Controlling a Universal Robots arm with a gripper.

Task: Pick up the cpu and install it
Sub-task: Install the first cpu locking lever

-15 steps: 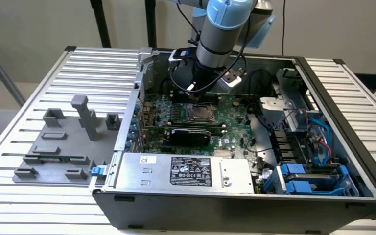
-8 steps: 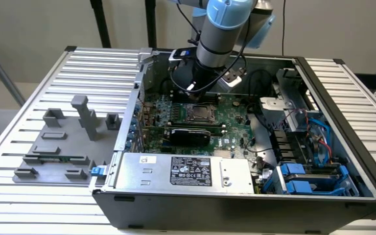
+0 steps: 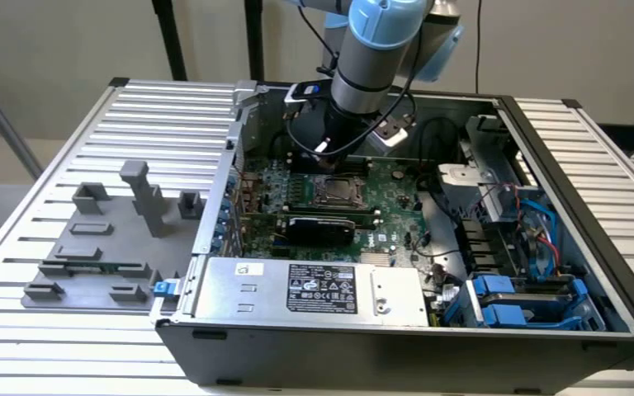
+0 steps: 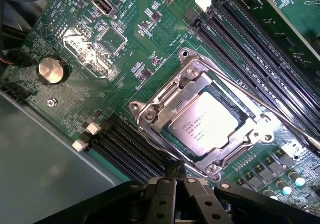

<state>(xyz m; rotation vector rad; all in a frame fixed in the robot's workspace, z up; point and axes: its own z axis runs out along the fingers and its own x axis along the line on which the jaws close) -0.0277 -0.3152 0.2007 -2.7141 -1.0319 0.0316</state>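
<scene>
The cpu (image 4: pixel 210 129) lies flat in the motherboard socket (image 4: pixel 202 116), silver top up, framed by the metal socket bracket, just below and ahead of the end effector (image 4: pixel 176 184). The end effector is clenched on nothing, fingertips pressed together above the socket's near edge. In the exterior view the end effector (image 3: pixel 319 148) hangs over the motherboard (image 3: pixel 389 194) inside the open computer case (image 3: pixel 581 272), which rests on the slatted counter (image 3: pixel 30 330). Memory slots (image 4: pixel 250 48) run just beyond the socket. Judging from here, a downward drift could knock the bracket or scrape the chip, and if the cpu sits slightly askew, pressure might bend socket pins.
</scene>
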